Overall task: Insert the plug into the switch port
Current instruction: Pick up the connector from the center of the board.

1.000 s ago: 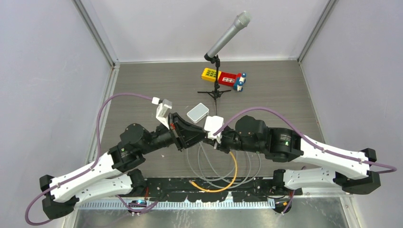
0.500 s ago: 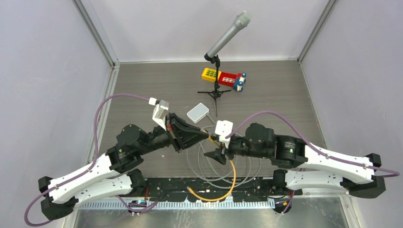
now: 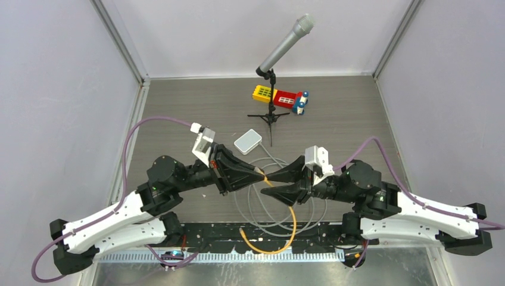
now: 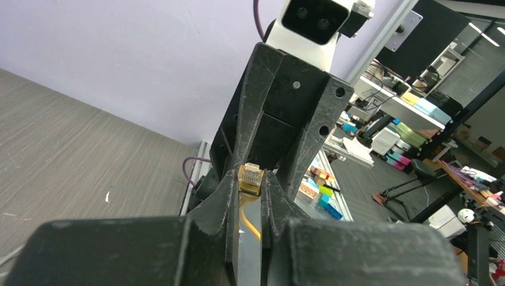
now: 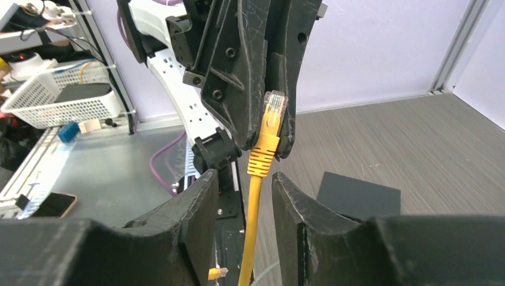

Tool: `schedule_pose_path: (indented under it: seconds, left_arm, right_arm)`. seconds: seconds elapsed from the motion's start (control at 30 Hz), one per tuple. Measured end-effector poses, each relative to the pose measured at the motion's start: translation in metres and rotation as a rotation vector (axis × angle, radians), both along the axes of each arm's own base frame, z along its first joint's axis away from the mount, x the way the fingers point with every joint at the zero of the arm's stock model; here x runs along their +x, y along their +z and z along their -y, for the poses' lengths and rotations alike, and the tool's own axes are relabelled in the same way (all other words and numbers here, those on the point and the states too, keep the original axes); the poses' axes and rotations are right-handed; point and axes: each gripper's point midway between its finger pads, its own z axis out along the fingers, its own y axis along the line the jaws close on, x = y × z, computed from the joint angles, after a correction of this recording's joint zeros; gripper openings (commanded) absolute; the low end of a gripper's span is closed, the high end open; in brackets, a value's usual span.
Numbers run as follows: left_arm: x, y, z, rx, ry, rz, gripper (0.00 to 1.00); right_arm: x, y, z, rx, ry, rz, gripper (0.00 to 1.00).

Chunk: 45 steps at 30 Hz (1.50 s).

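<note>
Left end effector [image 3: 261, 173] is clamped on the plug [image 3: 262, 173] of the yellow cable [image 3: 293, 211], held up off the table [image 3: 178, 107] around the middle of the workspace. In the left wrist view we see the plug [image 4: 251, 176] pinched between the two black fingers [image 4: 221, 196], its clear tip poking out past them, the contact end facing up and toward the camera.

Right end effector [image 3: 265, 185] faces the left one, tips almost meeting it. Its jaws stand apart, one on each side of the yellow cable just below the plug. The right wrist view shows the cable [image 5: 250, 226] running up between the right fingers [image 5: 199, 202] with a gap on both sides, so we see no grip there. Above them the plug [image 5: 274, 109] and its yellow boot sit against the left arm's fingers.

The switch [image 3: 248, 142], a small white box, lies flat on the table just beyond the left end effector, apart from the plug. We can't see its ports from here.

The cable drops from the plug, curves toward the near edge of the table, and ends in a second plug [image 3: 240, 228] lying free. Grey cable loops [image 3: 250, 211] lie under both end effectors. At the far side we see a microphone stand [image 3: 271, 113] and a red and yellow toy block [image 3: 280, 97].
</note>
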Motion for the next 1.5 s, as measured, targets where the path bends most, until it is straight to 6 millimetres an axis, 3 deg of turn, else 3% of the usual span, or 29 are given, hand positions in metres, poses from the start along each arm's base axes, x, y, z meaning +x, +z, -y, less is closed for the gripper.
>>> schedule_pose_path:
  seconds: [0.27,0.47,0.93,1.27,1.37,1.47,1.5]
  left_arm:
    - [-0.004,0.014,-0.006,-0.051,-0.004,0.024,0.0]
    - [-0.007,0.025,-0.013,-0.102,-0.001,0.049,0.0]
    - [-0.002,0.017,-0.012,-0.096,0.02,0.036,0.0]
    - [-0.002,0.017,-0.012,-0.099,0.02,0.037,0.0]
    - [-0.002,0.017,-0.012,-0.099,0.02,0.038,0.0]
    - [-0.001,0.017,-0.012,-0.1,0.027,0.036,0.0]
    - [-0.001,0.017,-0.012,-0.101,0.026,0.035,0.05]
  right_arm:
    - [-0.001,-0.009,-0.007,0.056,0.014,-0.04,0.3]
    - [0.002,0.0,-0.006,0.13,-0.002,-0.059,0.33]
    - [0.004,0.021,0.002,0.276,-0.017,-0.072,0.3]
    - [0.005,0.018,-0.002,0.283,-0.015,-0.079,0.26]
    - [0.005,0.017,-0.003,0.279,-0.017,-0.081,0.2]
    - [0.005,0.018,-0.003,0.284,-0.015,-0.085,0.01]
    - [0.005,0.018,-0.003,0.284,-0.016,-0.083,0.01]
